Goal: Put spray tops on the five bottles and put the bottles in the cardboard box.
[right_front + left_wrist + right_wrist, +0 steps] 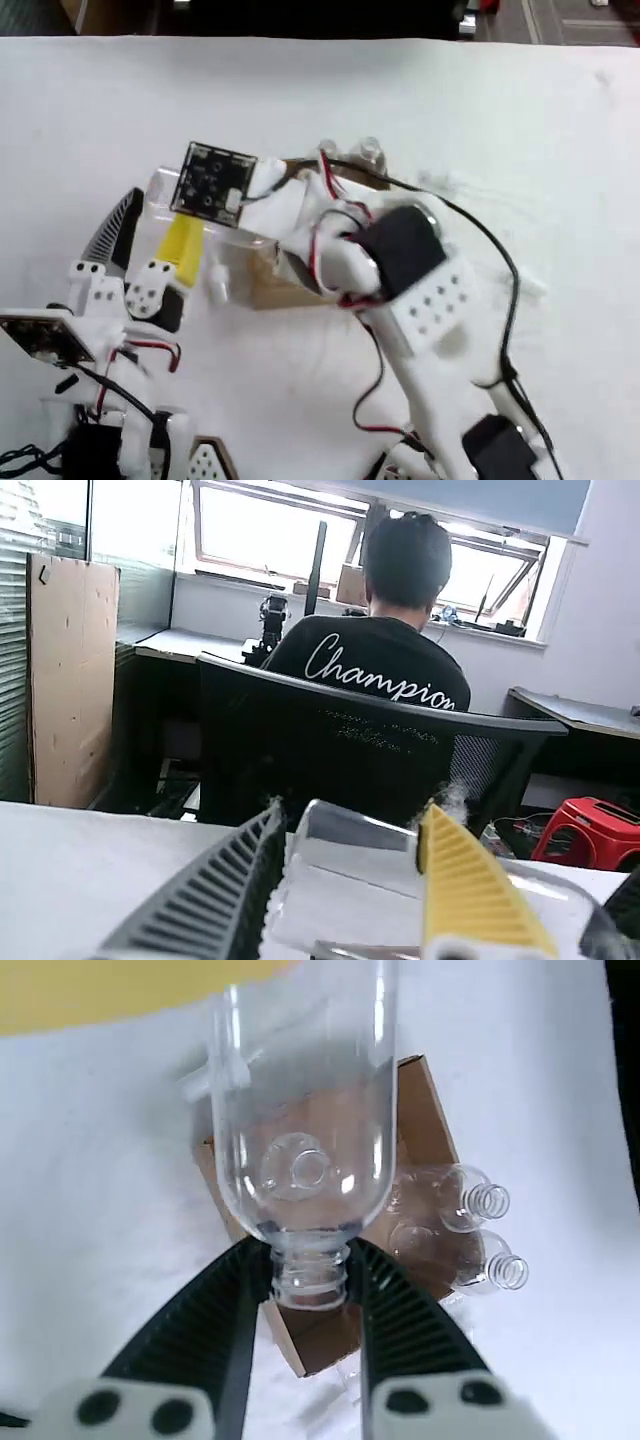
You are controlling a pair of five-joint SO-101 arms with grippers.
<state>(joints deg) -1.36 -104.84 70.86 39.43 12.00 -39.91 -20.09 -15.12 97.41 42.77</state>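
While no spray top is yet fitted to it, the bottle (305, 1140) is held only at its neck end. Its bare threaded neck is clenched between the right jaws. Its body is not yet clasped between the grey finger (210, 900) and the yellow finger (470, 890) of the left jaws. In the high view it is carried at about 9 o'clock of the cardboard box (422, 1120), near that edge. A second bottle (468, 1203) and a third bottle (498, 1270), both uncapped, are seen lying at the box's 1 o'clock corner (whether inside it or just against it cannot be told). A small white piece (218, 1065), probably a spray top, lies on the tabletop (520, 120) near the box's 8 o'clock side.

The capping step is judged to be in hand, with none of the visible bottles finished. For the next move the neck must be freed. The bottle is best first clasped by the left jaws, and the right jaws released and sent to the white piece. That piece is then to be seated squarely on the threads. A slip of the smooth body is to be guarded against.
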